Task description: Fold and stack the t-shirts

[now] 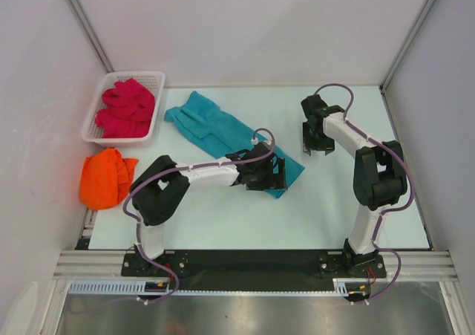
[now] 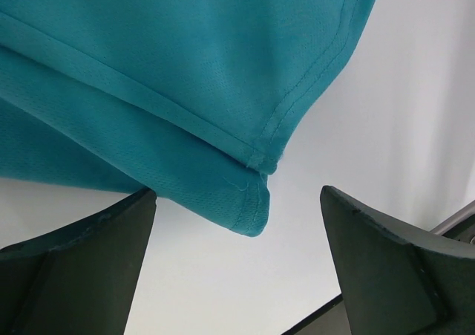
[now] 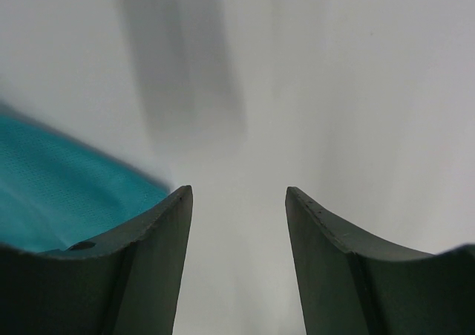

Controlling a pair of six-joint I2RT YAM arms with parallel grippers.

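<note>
The teal-blue t-shirt (image 1: 215, 127) lies as a long diagonal strip across the table's middle. Its hemmed corner (image 2: 249, 209) hangs just ahead of my left gripper (image 2: 237, 201), which stands open with nothing between its fingers. That left gripper (image 1: 280, 173) hovers over the strip's near-right end. My right gripper (image 1: 313, 148) is open over bare table, right of the shirt, and a blurred teal edge (image 3: 67, 194) shows at its left. The orange t-shirt (image 1: 106, 177) sits bunched at the table's left edge. The crimson-pink t-shirt (image 1: 128, 108) is crumpled inside the basket.
A white plastic lattice basket (image 1: 95, 119) stands at the back left. White walls close in the back and both sides. A black base rail (image 1: 245, 264) runs along the near edge.
</note>
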